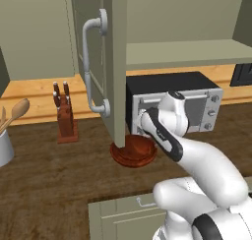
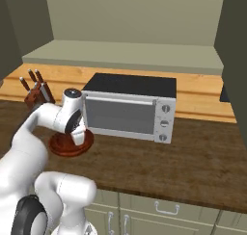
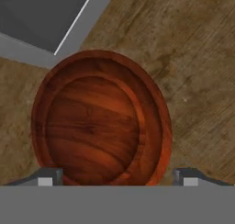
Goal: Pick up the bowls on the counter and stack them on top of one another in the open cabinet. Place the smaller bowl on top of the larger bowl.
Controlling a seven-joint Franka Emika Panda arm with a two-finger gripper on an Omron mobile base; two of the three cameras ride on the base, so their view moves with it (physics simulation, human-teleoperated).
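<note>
Two glossy reddish-brown bowls sit nested on the dark counter, just left of the microwave. The larger bowl lies underneath, with the smaller bowl resting inside it. In the base views the stack is partly hidden by the cabinet door and my hand. My gripper hangs straight above the stack, open, with a fingertip on each side of the larger bowl's rim and nothing between them. The open cabinet shelf is higher up behind.
The cabinet door with its curved grey handle hangs open over the bowls. A microwave stands right of them, a knife block to the left, and a utensil pot at far left.
</note>
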